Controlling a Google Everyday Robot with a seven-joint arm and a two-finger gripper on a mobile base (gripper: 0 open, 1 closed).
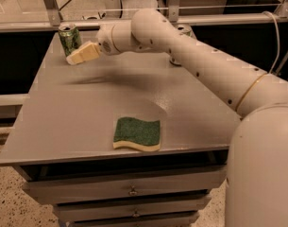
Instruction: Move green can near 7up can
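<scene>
The green can (69,39) stands upright at the table's far left corner, green with a pale pattern and a silver top. My gripper (73,58) hangs just in front of it and slightly right, its tip close to the can's lower part, holding nothing that I can see. The 7up can (182,30) is at the far right of the table, almost wholly hidden behind my arm; only its silver top and a bit of its base show.
A green and yellow sponge (137,134) lies near the front edge of the grey table (87,112). My white arm (200,65) crosses the far right of the table. Drawers sit below the tabletop. A metal rail runs behind the table.
</scene>
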